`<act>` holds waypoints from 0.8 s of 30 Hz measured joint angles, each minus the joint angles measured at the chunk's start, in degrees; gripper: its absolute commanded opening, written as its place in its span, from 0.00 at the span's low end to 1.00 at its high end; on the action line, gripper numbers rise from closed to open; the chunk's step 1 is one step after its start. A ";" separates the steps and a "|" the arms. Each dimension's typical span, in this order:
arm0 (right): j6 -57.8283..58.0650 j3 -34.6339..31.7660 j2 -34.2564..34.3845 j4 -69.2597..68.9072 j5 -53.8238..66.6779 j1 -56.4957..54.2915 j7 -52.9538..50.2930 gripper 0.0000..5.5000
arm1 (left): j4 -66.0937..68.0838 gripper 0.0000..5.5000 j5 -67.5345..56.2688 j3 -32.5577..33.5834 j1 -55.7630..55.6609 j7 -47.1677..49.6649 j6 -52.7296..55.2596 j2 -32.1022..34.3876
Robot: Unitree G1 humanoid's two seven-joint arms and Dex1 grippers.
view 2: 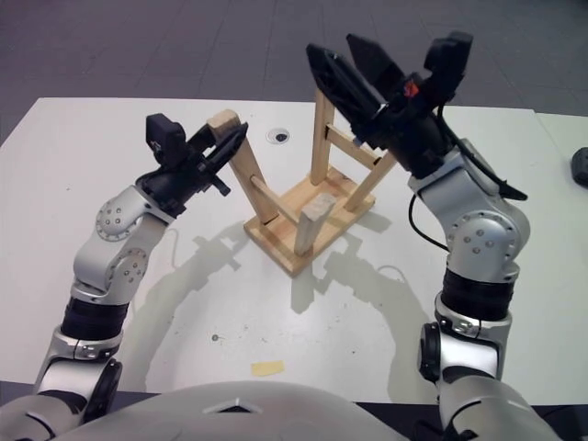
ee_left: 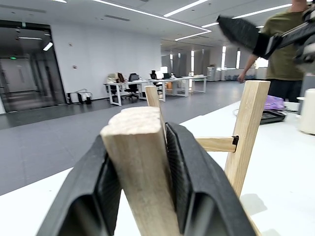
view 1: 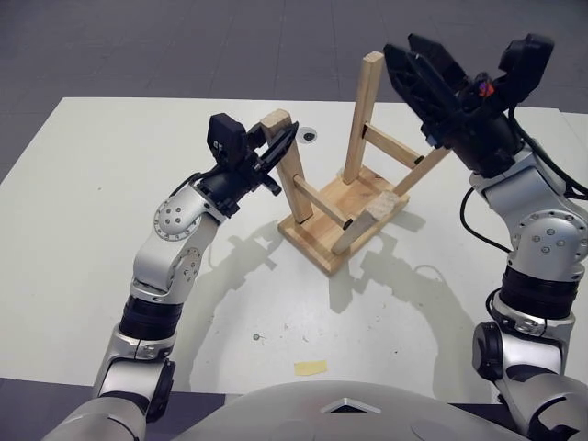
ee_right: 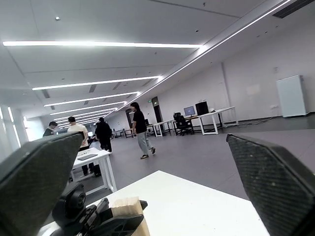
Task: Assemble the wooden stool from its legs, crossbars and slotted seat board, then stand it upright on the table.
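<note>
The wooden stool (view 1: 344,216) rests upside down on the white table (view 1: 110,202), seat board flat and legs pointing up, joined by crossbars (view 1: 322,204). My left gripper (view 1: 283,152) is shut on the top end of the left leg (view 1: 276,119); in the left wrist view this leg (ee_left: 142,162) sits clamped between the black fingers (ee_left: 197,182). My right gripper (view 2: 333,44) hangs open above the stool's right side, close to the tall far leg (view 1: 367,92). Nothing lies between its fingers (ee_right: 34,172).
A round hole (view 1: 310,136) pierces the table behind the stool. A yellowish scrap (view 1: 310,367) lies near the front edge. A dark object (view 2: 579,165) sits on the neighbouring table at the far right. Bare tabletop spreads left of and in front of the stool.
</note>
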 measured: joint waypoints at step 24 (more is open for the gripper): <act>-6.25 2.50 8.45 -12.10 -6.37 0.32 -17.27 0.98 | 8.70 0.88 10.73 9.40 -17.85 3.22 7.98 2.53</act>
